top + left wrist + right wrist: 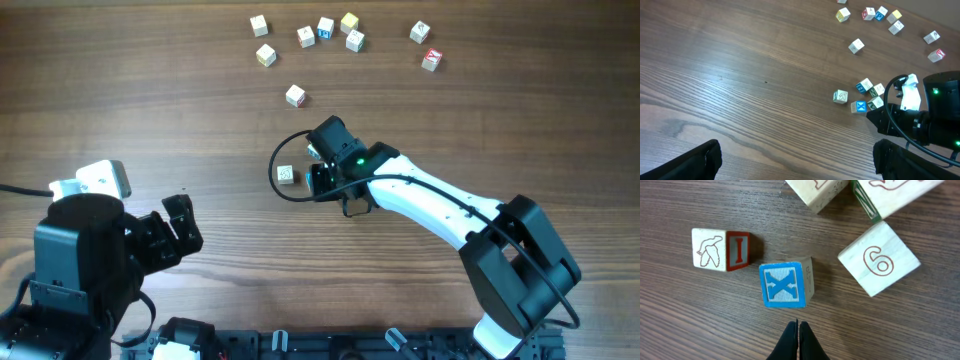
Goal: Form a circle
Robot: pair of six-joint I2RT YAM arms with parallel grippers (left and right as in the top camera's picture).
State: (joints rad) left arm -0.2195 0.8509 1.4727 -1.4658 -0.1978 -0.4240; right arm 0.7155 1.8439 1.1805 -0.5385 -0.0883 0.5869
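Observation:
The circle is a small cluster of pale wooden letter cubes; a blue X cube [782, 285] is nearest my right gripper [798, 326]. Round it lie an I cube [720, 249], a 6 cube [879, 258] and two cubes [817, 190] cut off at the top edge. The right gripper is shut and empty, its tips just short of the X cube. In the left wrist view the cluster [858, 106] lies beside the right gripper [870, 114]. From overhead the right gripper [318, 176] hides most of it; one cube [286, 175] shows. My left gripper [182, 226] is open, far left.
Several loose cubes lie scattered along the far side of the wooden table, such as one [295, 95] alone and a red-faced one [431, 59] at the right. A black cable [276, 165] loops off the right wrist beside the cluster.

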